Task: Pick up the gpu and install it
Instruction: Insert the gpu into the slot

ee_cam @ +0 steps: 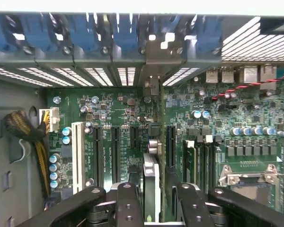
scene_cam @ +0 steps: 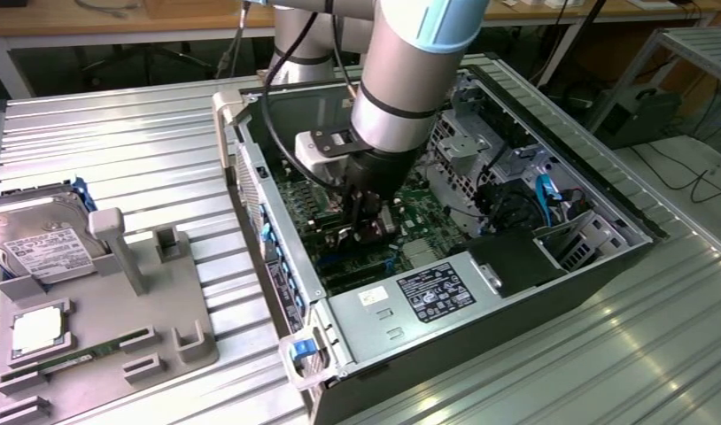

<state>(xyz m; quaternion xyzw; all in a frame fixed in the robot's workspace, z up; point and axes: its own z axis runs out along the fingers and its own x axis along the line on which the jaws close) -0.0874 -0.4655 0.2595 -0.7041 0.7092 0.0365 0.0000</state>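
The gripper (scene_cam: 363, 232) reaches down inside the open computer case (scene_cam: 597, 190) on the bench (scene_cam: 124, 150), its jaws part open around the gpu (ee_cam: 151, 177). The card stands on edge over the green motherboard (ee_cam: 128, 118), thin and dark, with a silver metal bracket running toward the case's rear slot openings.

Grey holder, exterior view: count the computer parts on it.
3: hard drive at its far end, square processor in the middle, green memory stick nearest the camera. More may lie past the picture's edge.
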